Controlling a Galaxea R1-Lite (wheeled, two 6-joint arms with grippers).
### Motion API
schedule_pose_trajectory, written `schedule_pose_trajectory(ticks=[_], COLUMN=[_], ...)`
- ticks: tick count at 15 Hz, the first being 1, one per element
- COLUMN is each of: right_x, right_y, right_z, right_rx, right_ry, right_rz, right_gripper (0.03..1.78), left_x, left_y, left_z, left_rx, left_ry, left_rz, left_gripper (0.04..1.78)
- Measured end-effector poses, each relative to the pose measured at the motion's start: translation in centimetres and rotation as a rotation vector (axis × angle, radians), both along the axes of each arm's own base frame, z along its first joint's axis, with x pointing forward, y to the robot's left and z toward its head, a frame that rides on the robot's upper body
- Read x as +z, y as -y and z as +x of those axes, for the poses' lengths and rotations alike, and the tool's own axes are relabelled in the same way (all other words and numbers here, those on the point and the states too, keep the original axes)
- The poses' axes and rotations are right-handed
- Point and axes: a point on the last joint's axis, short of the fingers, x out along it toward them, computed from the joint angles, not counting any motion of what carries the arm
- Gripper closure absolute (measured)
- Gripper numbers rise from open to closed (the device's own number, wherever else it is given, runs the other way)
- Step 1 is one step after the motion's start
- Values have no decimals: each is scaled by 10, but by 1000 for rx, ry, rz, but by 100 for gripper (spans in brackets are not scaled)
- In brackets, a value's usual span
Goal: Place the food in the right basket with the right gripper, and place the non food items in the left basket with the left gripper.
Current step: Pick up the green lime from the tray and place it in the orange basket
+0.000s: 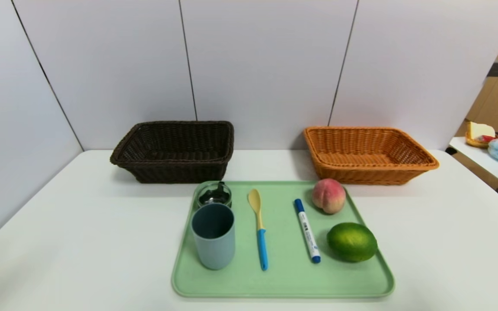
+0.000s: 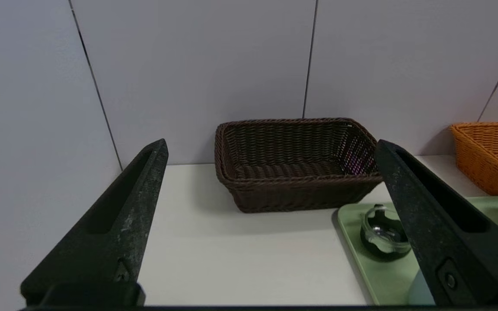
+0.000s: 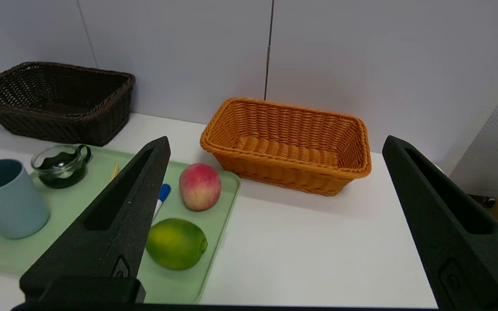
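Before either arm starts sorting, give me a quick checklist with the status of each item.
1. Left hand open, holding nothing: ok.
2. Right hand open, holding nothing: ok.
3. Dark brown basket has room for the non-food items: ok, nothing in it.
4. Orange basket has room for the food: ok, nothing in it.
5. Peach and lime reachable on the green tray: ok, both lie uncovered at its right side.
6. Cup clear of the glass jar: cannot tell, they sit very close.
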Motion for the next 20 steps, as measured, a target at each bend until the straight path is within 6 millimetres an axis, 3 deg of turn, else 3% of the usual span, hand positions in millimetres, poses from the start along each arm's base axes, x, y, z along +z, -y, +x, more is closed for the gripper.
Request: schedule_pose_trajectory(ticks=[2, 4, 7, 10, 15, 20], right_x=[11, 17, 18, 9, -14, -17], right_y=[-1, -3, -5, -12, -42, -68], right_z=[39, 79, 135, 175, 190, 187], right_rx=[4, 7, 6, 25, 115, 183], right_ry=[-37, -93, -189, -289, -581, -863], right_rz=[1, 2, 20, 23, -16, -71], right_gripper=[11, 11, 11, 11, 11, 11], left_x=[20, 27, 24, 15, 10, 5], left_y=[0, -1, -2, -2, -2, -2], left_z=[36, 71, 110, 132, 146, 150], left_rx=[-5, -6, -7, -3, -1, 0], left_ry=[-31, -113, -239, -315, -345, -362], left_rz=[2, 1, -1, -4, -2, 21], left_gripper=[13, 13, 13, 13, 13, 13])
